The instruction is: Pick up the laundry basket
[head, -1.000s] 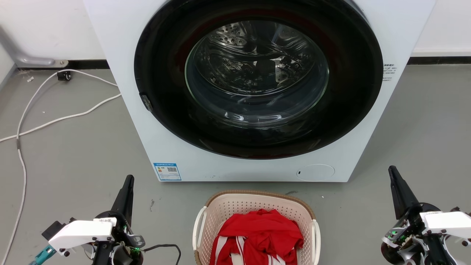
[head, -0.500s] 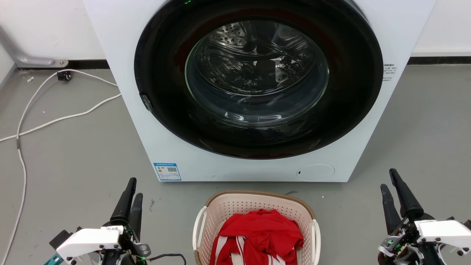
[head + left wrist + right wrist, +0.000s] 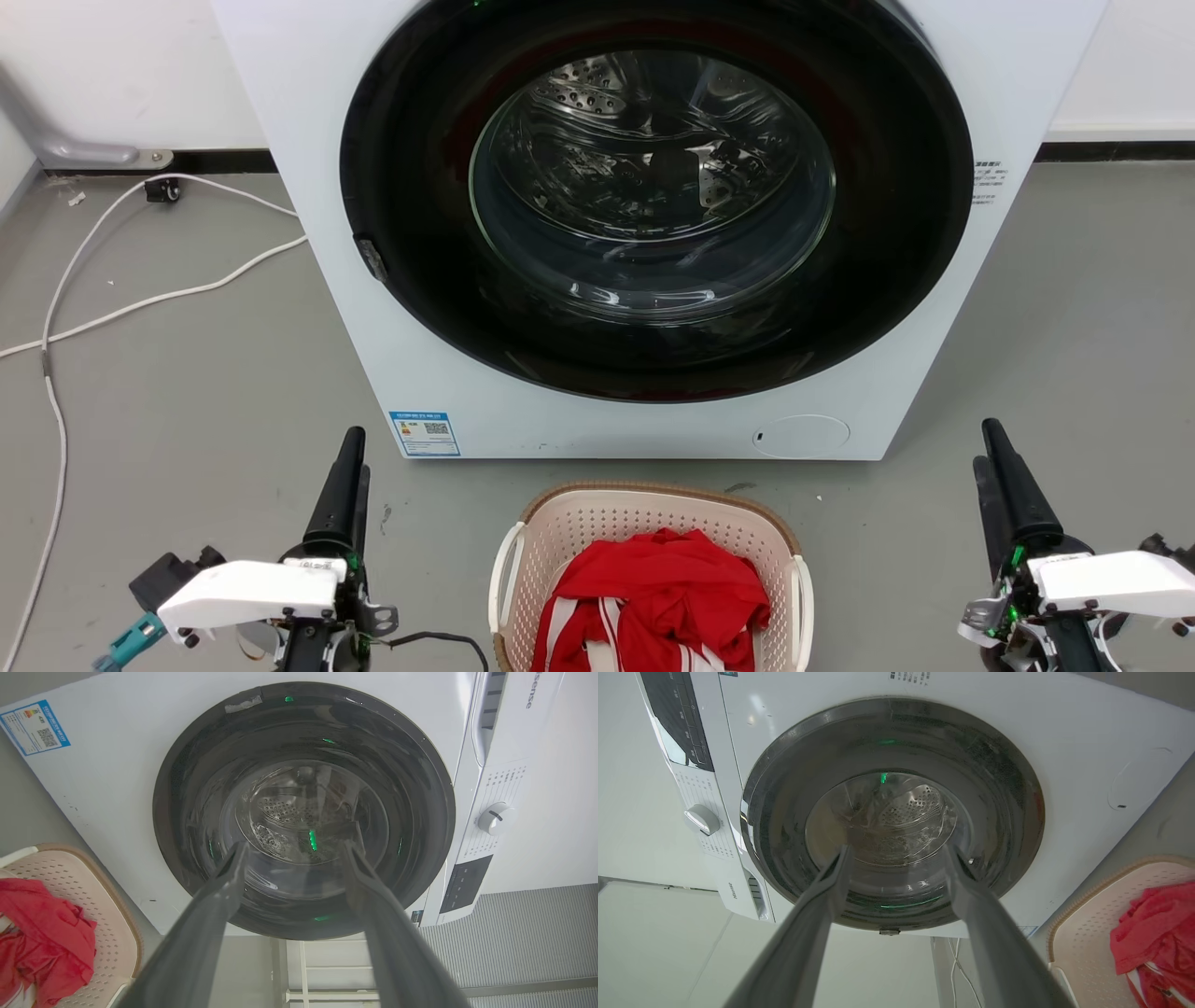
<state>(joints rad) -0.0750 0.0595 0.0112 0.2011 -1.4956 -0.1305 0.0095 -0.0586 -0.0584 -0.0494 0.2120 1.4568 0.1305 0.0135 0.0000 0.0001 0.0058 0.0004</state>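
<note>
The laundry basket [image 3: 597, 525] sits on the floor at the bottom centre of the head view, cream with a brown rim and white side handles, and holds red and white clothes [image 3: 665, 588]. My left gripper [image 3: 353, 448] stands left of it and my right gripper [image 3: 986, 446] right of it, both well apart from the handles, fingers pointing at the washer. In the left wrist view my left gripper [image 3: 295, 845] is open and empty, with the basket [image 3: 108, 933] at lower left. My right gripper [image 3: 897, 849] is also open and empty, with the basket [image 3: 1083, 938] at lower right.
A white front-loading washer [image 3: 317, 187] with a shut dark glass door [image 3: 653, 187] stands right behind the basket. White cables [image 3: 140, 303] trail over the grey floor at left. Bare floor lies on both sides of the basket.
Both grippers have opened, so each gripper's two fingers came into sight and now nearly line up. The left gripper has shifted a little right, toward the basket. The basket has not moved.
</note>
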